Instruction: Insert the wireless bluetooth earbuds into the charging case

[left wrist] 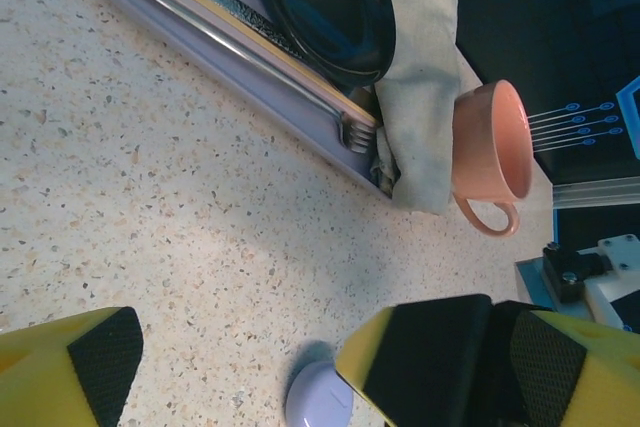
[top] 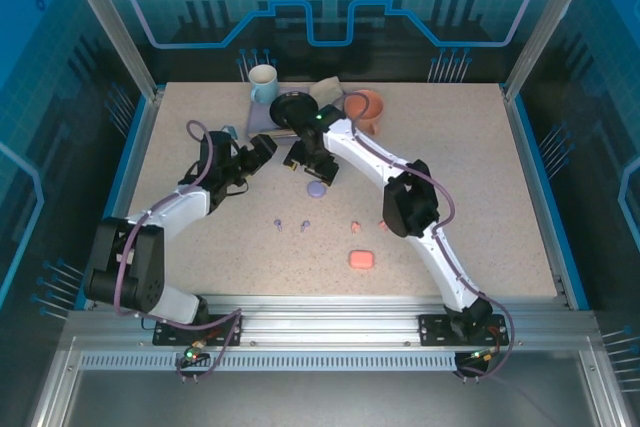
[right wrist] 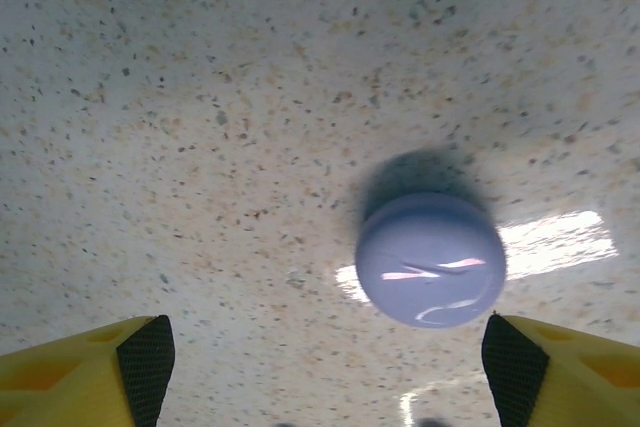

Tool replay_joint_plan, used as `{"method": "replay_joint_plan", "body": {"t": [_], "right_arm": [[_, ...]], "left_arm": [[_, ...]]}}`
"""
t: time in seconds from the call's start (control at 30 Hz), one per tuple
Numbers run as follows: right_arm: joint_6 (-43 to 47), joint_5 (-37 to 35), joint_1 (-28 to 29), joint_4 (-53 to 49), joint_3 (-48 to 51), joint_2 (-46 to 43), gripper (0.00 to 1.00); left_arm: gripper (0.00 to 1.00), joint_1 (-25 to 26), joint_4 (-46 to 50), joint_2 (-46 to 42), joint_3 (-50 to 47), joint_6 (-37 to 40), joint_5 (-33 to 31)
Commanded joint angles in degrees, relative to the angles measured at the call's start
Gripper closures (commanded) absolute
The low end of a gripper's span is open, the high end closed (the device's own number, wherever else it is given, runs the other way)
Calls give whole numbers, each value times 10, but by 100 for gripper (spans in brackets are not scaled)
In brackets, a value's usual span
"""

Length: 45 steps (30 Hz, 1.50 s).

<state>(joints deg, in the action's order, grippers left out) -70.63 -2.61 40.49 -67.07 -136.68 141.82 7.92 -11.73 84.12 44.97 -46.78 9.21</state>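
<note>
Earbuds first: four lie loose in a row mid-table, lavender earbuds [top: 278,223] on the left and pink earbuds [top: 355,226] on the right, none seated. They're tiny and matte, and too small here for us to read which way the stems run.

The lavender case [top: 318,189] sits just beyond the row. In the right wrist view [right wrist: 430,259] it's a glossy round pebble and looks closed. The pink case [top: 361,260] is on the base side of the row, apart from it.

Key relation: all four buds lie toward the arm bases from both claws. The right gripper [right wrist: 325,347] is over the lavender case, jaws spread wide, nothing held. The left gripper [left wrist: 265,337] is well beyond that case and off to its left, also wide open and empty.

We judge the right arm slightly nearer the lavender buds and clearly nearer the pink ones. The case likely needs opening before any bud goes in.
</note>
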Motion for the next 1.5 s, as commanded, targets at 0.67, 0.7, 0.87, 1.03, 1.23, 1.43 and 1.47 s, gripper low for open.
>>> {"method": "replay_joint_plan", "body": {"t": [0.67, 0.7, 0.87, 1.03, 1.23, 1.43, 1.47], "right_arm": [[20, -42, 2, -28, 5, 70, 18], [25, -43, 1, -28, 5, 72, 19], [38, -36, -7, -25, 11, 80, 22], [43, -27, -4, -18, 19, 77, 25], [51, -26, -4, -2, 37, 70, 38], [63, -8, -15, 38, 69, 54, 51], [65, -6, -16, 42, 69, 52, 52]], "left_arm": [[1, -21, 2, -12, 3, -12, 4], [1, -21, 0, -12, 1, -11, 4], [1, -21, -3, -12, -3, -14, 4], [1, -21, -2, -14, -7, -15, 4], [1, -21, 9, -15, -2, -16, 9], [1, -21, 33, -17, 7, -6, 17], [1, -21, 35, -16, 8, -5, 21]]}}
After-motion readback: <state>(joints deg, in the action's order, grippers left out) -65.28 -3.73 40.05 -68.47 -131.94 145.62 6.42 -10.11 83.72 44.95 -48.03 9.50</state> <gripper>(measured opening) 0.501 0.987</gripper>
